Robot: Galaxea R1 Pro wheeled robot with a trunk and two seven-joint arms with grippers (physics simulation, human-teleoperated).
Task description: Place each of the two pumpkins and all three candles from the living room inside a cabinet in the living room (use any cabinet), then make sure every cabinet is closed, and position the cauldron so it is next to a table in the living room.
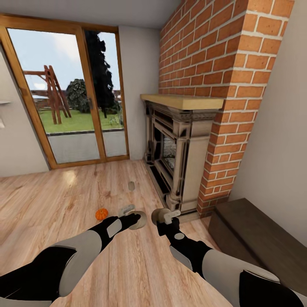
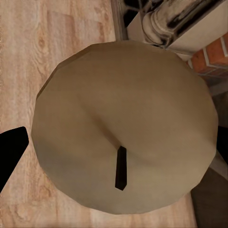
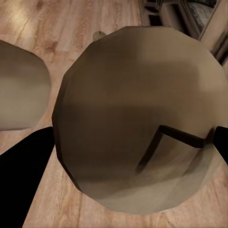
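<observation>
My left gripper (image 1: 134,220) is shut on a tan candle (image 1: 139,221) held just above the wood floor. In the left wrist view this candle (image 2: 123,123) and its dark wick sit between black fingers (image 2: 10,154). A second candle (image 1: 160,215) is in my right gripper (image 1: 163,217), which is shut on it in front of the fireplace base. The right wrist view has it (image 3: 142,118) close up, with the left one (image 3: 19,90) beside it. A third candle (image 1: 131,186) lies on the floor farther ahead. One orange pumpkin (image 1: 101,214) rests on the floor left of my left gripper. The dark-brown cabinet (image 1: 256,238) stands low at the right.
The ornate stone fireplace (image 1: 179,149) under the red brick chimney (image 1: 221,64) rises right ahead of my right gripper. Wood-framed glass doors (image 1: 68,94) fill the far wall at the left. Light plank floor (image 1: 51,200) stretches to the left.
</observation>
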